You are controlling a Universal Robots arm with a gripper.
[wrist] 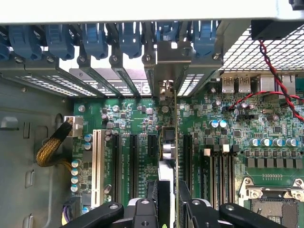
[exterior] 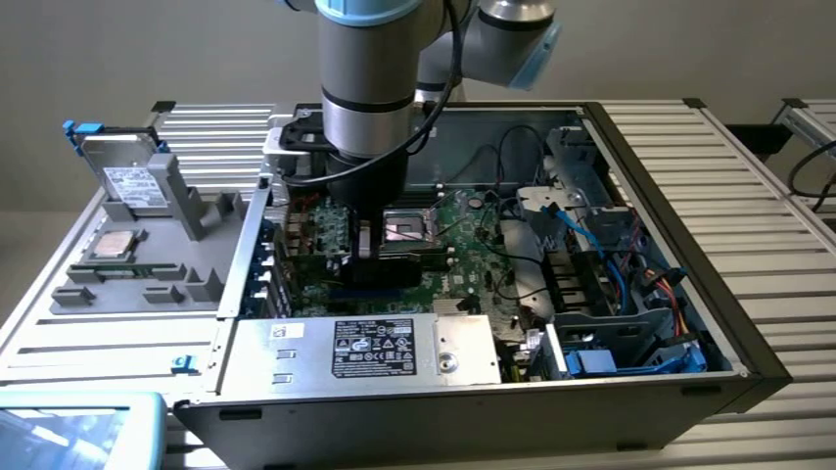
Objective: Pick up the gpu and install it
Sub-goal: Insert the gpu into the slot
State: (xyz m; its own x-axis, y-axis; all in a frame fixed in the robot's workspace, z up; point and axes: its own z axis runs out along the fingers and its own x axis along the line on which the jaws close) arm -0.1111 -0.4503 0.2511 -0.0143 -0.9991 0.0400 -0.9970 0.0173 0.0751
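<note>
Green and thin, the gpu (wrist: 167, 142) stands edge-on in my hand (wrist: 172, 214), whose two black fingers (wrist: 142, 213) pinch its faces beside the black cooler. The card is upright over the motherboard (wrist: 228, 142), in line with the long black expansion slots (wrist: 133, 166). I cannot tell whether its lower edge sits in one.

Close on one side lies a white slot (wrist: 97, 166). Past that, a yellow braided cable (wrist: 51, 148) curls against the grey wall of the case (wrist: 28, 166). On the other side are the memory slots (wrist: 218, 175) and the CPU socket (wrist: 273, 209).

Further on, the card's silver bracket (wrist: 165, 61) meets the row of rear slot covers under blue latches (wrist: 95, 40). A red-and-black twisted wire (wrist: 278, 83) crosses near the rear ports. The board's printing is too small for me to read.

In the exterior view, the power supply (exterior: 379, 348) lies along the case's near edge, its white and black labels illegible. At the exterior view's left, a grey tray (exterior: 196, 264) carries a labelled hard drive (exterior: 131, 186), its writing also unreadable. All of it rests on a slatted metal counter (exterior: 784, 284).
</note>
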